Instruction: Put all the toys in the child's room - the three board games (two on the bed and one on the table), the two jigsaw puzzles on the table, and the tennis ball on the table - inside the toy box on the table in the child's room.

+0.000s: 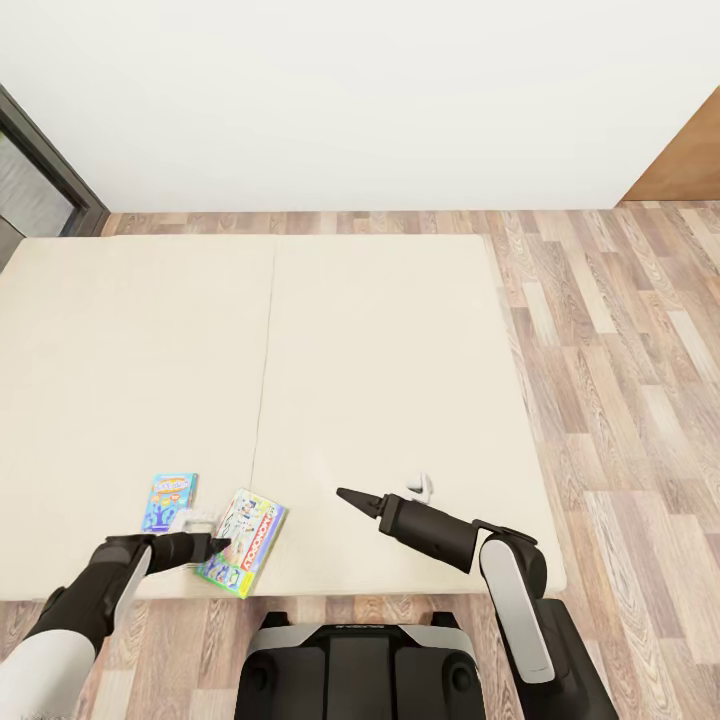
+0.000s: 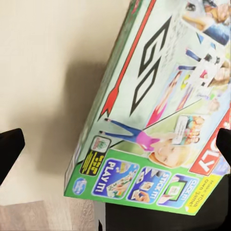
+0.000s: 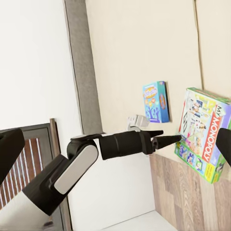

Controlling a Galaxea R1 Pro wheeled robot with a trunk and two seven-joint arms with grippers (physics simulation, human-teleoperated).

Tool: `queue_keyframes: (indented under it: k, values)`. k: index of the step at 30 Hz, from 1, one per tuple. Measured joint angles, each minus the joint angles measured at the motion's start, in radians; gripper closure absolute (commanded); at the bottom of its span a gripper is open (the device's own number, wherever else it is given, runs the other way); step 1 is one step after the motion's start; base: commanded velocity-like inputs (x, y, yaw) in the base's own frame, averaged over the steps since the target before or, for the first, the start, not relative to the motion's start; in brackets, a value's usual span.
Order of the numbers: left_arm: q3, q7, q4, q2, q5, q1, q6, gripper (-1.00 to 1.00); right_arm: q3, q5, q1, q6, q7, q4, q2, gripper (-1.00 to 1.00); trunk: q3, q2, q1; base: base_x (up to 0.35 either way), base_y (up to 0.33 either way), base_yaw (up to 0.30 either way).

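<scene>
Bed: the beige mattress (image 1: 380,350) is seen from above in the head view, with its near edge just in front of the robot; wood plank floor (image 1: 620,400) lies on its right side and a white wall (image 1: 350,90) is behind it.

White board game: the Monopoly box with green edge (image 1: 241,541) lies near the near edge of the bed, toward the left; one corner reaches almost to this edge. In the right wrist view (image 3: 202,132) its near end looks lifted a little over the bed edge, but I cannot say how much.

Blue board game: the small blue box (image 1: 169,502) lies flat on the mattress, just beside the white box, a little farther from the near edge and more to the left.

Left gripper: the left gripper (image 1: 207,547) is at the left side of the white box, with its dark tips at the box edge. In the left wrist view the box (image 2: 159,110) lies between the two fingers (image 2: 9,149), with a clear gap on one side, so the jaws stand apart and are not pressed on it.

Right gripper: the right gripper (image 1: 352,498) is above the mattress near its near edge, well apart from both boxes, pointing to the left. Its tips stand wide apart, so it is open with nothing inside.
</scene>
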Motion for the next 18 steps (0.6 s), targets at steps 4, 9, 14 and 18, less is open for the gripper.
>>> queue_keyframes:
  k: [4,9,14,18]
  values:
    - [0.000,0.029,0.005,-0.005,-0.001,-0.014,-0.045,-1.00,-0.001,0.000,0.000,-0.001,-0.001,0.000,0.000,-1.00,0.000,0.000,0.000,0.000,0.000,0.000]
    - [-0.001,0.084,0.007,-0.015,0.001,-0.020,-0.080,-1.00,0.003,0.003,0.000,-0.020,-0.004,0.000,0.000,-1.00,0.000,0.000,0.000,0.000,0.000,0.000]
    - [-0.001,0.122,0.007,-0.019,0.002,-0.021,-0.094,-1.00,0.006,0.006,0.000,-0.056,-0.003,0.000,0.000,-1.00,0.000,0.000,0.000,0.000,0.000,0.000]
    - [-0.001,0.131,0.008,-0.020,0.006,-0.021,-0.098,-1.00,0.005,0.005,0.000,-0.066,-0.002,0.000,-0.001,-1.00,0.000,0.000,0.000,0.000,0.000,0.000]
